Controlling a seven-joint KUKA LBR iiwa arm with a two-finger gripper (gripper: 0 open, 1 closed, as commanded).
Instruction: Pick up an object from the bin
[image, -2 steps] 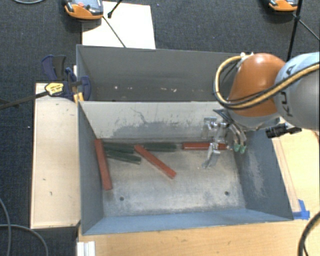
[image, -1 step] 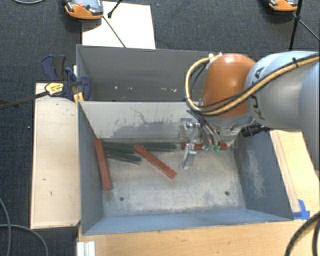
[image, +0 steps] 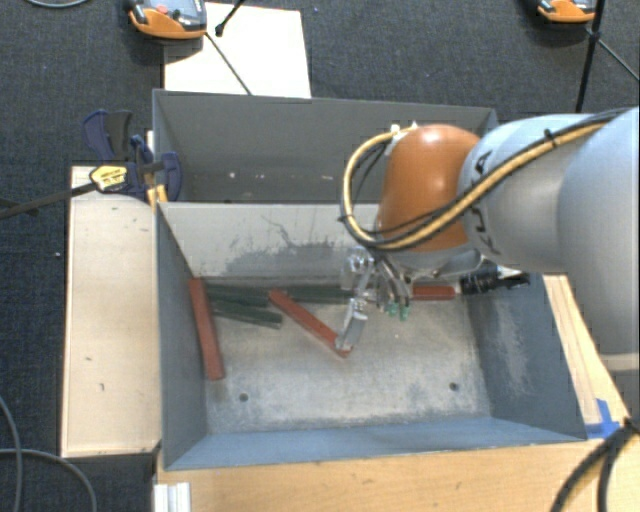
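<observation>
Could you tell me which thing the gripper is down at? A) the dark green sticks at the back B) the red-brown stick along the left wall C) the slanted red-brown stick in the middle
C: the gripper sits at the lower right end of the slanted red-brown stick.

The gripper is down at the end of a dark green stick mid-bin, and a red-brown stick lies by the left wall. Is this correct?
Not quite: the camera view shows the gripper at the end of a slanted red-brown stick; the dark green sticks lie further left. Another red-brown stick does lie by the left wall.
</observation>
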